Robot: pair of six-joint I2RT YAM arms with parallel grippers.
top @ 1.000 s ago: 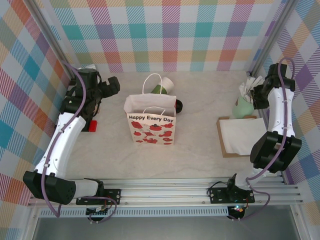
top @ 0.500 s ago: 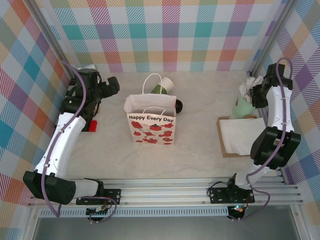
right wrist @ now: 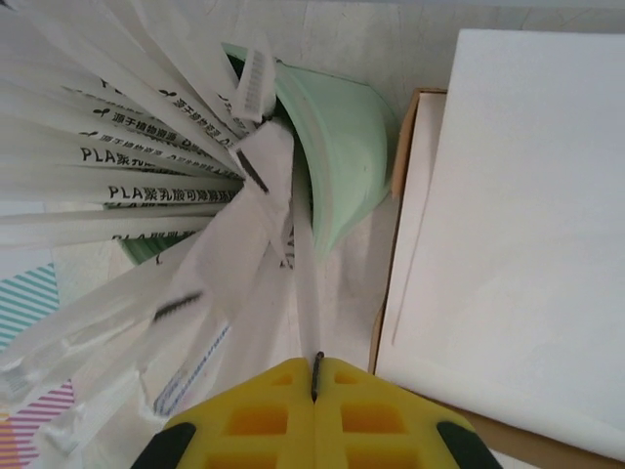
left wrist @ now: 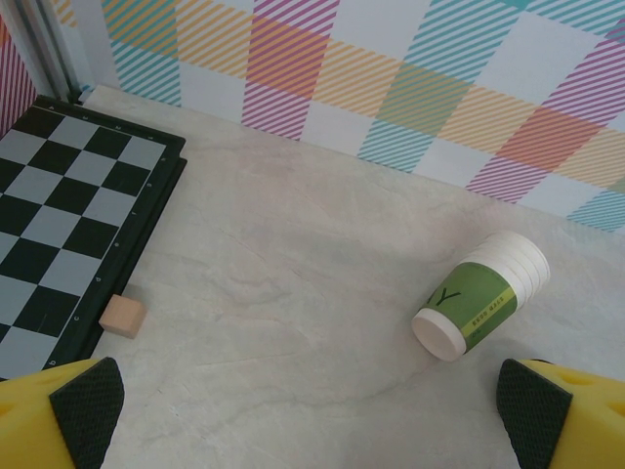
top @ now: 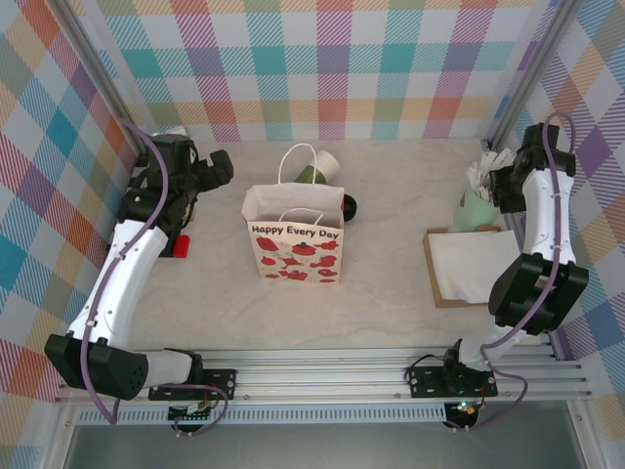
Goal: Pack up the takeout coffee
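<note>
The paper gift bag (top: 293, 244), printed "Happy Every Day", is standing upright and open at mid-table. Just behind the bag, a nested stack of green cups (left wrist: 481, 307) is lying on its side. Well to the bag's right, a mint holder (right wrist: 342, 147) is carrying wrapped straws (right wrist: 127, 156), and white napkins (top: 472, 264) are sitting on a brown tray (right wrist: 400, 156) beside it. Back-left of the bag, a chessboard (left wrist: 68, 225) is lying flat, a small wooden block (left wrist: 123, 317) resting against its edge. A red item (top: 179, 246) is lying left of the bag.

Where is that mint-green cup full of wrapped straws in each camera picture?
Top external: mint-green cup, far right, above the middle.
Right wrist: upper middle, above the fingers shut on a wrapped straw.
Shared landmark: the white paper stack beside it.
</note>
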